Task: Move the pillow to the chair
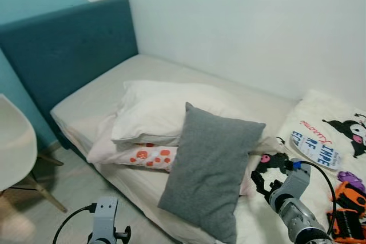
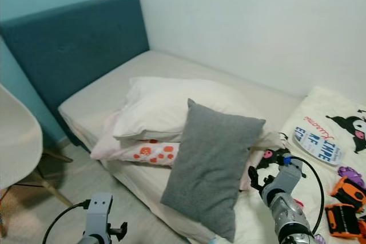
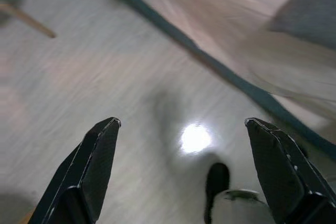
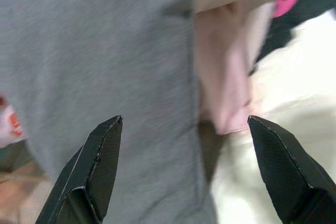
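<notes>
A grey pillow (image 1: 210,167) leans upright against the white pillows on the bed, its lower corner hanging over the mattress edge. The white chair (image 1: 12,144) stands on the floor at far left. My right gripper (image 4: 185,166) is open just beside the grey pillow's (image 4: 105,61) right edge, not touching it; the arm (image 1: 294,204) reaches in from the lower right. My left gripper (image 3: 184,169) is open, high over the floor near the bed's side, with nothing between its fingers; its arm (image 1: 104,221) shows at the bottom.
A white pillow (image 1: 166,110) lies on a pink one with orange spots (image 1: 146,155). The teal headboard (image 1: 68,50) stands at the back left. A printed blanket (image 1: 326,135) and orange toys (image 1: 346,204) lie on the right.
</notes>
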Robot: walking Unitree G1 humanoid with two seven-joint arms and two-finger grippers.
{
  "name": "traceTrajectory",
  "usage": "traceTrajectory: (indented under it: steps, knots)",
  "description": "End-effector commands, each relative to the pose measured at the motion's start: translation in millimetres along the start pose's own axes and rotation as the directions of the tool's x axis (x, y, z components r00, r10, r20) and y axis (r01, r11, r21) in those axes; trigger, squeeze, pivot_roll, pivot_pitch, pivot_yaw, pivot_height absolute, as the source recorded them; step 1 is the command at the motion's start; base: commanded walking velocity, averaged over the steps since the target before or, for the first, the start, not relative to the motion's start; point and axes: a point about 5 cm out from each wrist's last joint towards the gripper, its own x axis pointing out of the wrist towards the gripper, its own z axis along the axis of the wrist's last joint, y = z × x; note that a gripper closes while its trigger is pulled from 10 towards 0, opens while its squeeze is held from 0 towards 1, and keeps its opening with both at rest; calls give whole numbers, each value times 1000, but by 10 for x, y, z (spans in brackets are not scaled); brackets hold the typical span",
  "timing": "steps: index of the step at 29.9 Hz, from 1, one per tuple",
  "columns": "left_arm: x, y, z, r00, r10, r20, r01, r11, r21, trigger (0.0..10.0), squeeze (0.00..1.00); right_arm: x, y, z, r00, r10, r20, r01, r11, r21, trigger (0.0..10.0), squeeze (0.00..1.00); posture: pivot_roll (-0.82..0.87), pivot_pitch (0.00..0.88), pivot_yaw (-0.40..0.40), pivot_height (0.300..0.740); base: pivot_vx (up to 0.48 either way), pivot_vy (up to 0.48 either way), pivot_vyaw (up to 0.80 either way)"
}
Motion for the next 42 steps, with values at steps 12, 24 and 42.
traceTrajectory:
  steps: [12, 24, 42]
  knots:
    - [-6, 405, 200, 990, 107, 94, -105, 994, -18, 10000, 0, -15, 94, -264, 997, 24, -79, -22, 999, 33, 10000, 0, 34, 67, 93, 640, 0, 0, 0]
    - [-56, 640, 286, 979, 122, 160, -126, 992, 11, 10000, 0, 16, 312, -429, 988, 78, -132, -82, 996, -21, 10000, 0, 92, 106, 146, 601, 0, 0, 0]
    - [-94, 708, 332, 972, 91, 217, -101, 994, 38, 10000, 0, 87, 412, -204, 995, 98, 2, -98, 995, 9, 10000, 0, 139, 168, 179, 601, 0, 0, 0]
